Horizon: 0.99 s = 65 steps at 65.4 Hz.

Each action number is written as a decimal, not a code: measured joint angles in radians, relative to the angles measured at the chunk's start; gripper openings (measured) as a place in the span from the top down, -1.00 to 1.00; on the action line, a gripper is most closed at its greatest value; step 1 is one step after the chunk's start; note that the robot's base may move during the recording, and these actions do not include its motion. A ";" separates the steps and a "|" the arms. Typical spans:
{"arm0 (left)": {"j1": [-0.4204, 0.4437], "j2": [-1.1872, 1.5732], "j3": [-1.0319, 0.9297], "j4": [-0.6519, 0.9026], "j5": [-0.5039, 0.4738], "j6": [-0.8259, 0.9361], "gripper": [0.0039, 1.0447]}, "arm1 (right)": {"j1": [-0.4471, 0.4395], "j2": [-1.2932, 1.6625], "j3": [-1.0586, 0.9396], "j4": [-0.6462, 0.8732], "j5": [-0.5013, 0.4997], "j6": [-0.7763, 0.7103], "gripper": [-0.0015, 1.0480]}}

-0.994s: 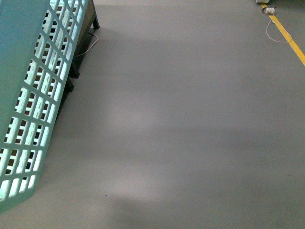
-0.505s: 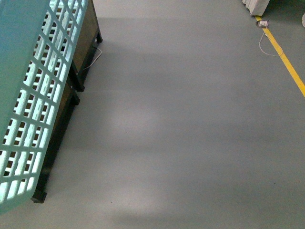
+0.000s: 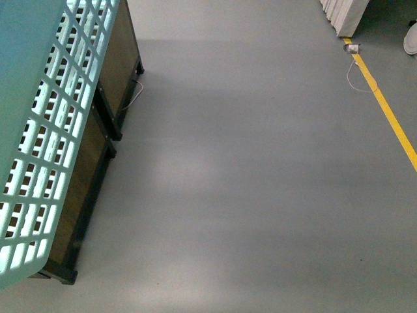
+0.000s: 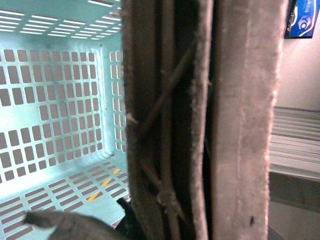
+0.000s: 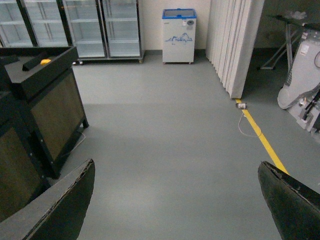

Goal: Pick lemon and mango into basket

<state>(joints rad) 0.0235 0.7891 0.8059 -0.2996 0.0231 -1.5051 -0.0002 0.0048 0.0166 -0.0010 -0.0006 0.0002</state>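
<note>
The light teal basket point(image 3: 45, 130) hangs tilted at the left edge of the front view, its slotted side facing me. In the left wrist view its slotted inside point(image 4: 55, 100) shows no fruit in the part I see. The brown handles point(image 4: 165, 125) fill the middle of that view, and my left gripper point(image 4: 170, 220) is shut on them. My right gripper point(image 5: 177, 210) stands open over bare grey floor, with nothing between its fingers point(image 5: 65, 205). The lemon and the mango are out of view.
Dark wooden stands point(image 3: 117, 72) run along the left, behind the basket. A small yellow-orange thing point(image 5: 45, 61) lies on one, too small to name. A yellow floor line point(image 3: 384, 111) and a white cable run at the right. Glass-door fridges point(image 5: 85, 25), a small freezer point(image 5: 178, 35) and a white folding partition point(image 5: 235, 45) stand further off.
The front view has shifted: more of the dark stands shows beside the basket, and the yellow line has slid left and down. The basket keeps its place in the view.
</note>
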 joint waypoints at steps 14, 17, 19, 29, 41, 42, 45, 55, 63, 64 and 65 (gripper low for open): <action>0.000 0.000 0.000 0.000 0.000 0.000 0.73 | 0.000 0.000 0.000 0.000 0.001 0.000 -0.83; 0.000 0.000 0.000 0.000 0.000 0.000 0.73 | 0.000 0.000 0.000 0.000 0.001 0.000 -0.83; 0.000 0.000 0.000 0.000 0.000 -0.001 0.73 | 0.000 0.000 0.000 0.000 0.004 0.000 -0.83; -0.005 -0.003 0.000 0.000 0.021 -0.006 0.73 | 0.000 -0.001 0.000 0.000 0.005 0.000 -0.83; -0.005 0.000 0.000 0.000 0.002 -0.007 0.73 | 0.000 -0.001 0.000 0.000 0.004 0.000 -0.83; -0.004 -0.002 0.000 0.000 0.000 -0.006 0.73 | 0.000 -0.001 0.000 0.000 0.005 0.000 -0.83; -0.003 -0.001 0.000 0.000 -0.005 -0.006 0.73 | 0.000 0.000 0.000 0.000 0.004 0.000 -0.83; -0.003 -0.001 0.000 -0.002 0.002 -0.004 0.73 | 0.000 -0.001 0.000 0.000 0.003 0.000 -0.83; -0.003 -0.001 0.000 -0.002 0.002 -0.004 0.73 | 0.000 -0.001 0.000 0.000 0.004 0.000 -0.83; -0.003 -0.001 0.000 -0.002 0.002 -0.004 0.73 | 0.000 -0.001 0.000 0.000 0.003 0.000 -0.83; -0.003 -0.001 0.000 -0.002 0.002 -0.004 0.73 | 0.000 0.000 0.000 0.000 0.000 0.000 -0.83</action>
<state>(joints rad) 0.0204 0.7879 0.8055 -0.3012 0.0250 -1.5089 -0.0002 0.0048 0.0166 -0.0010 -0.0010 0.0002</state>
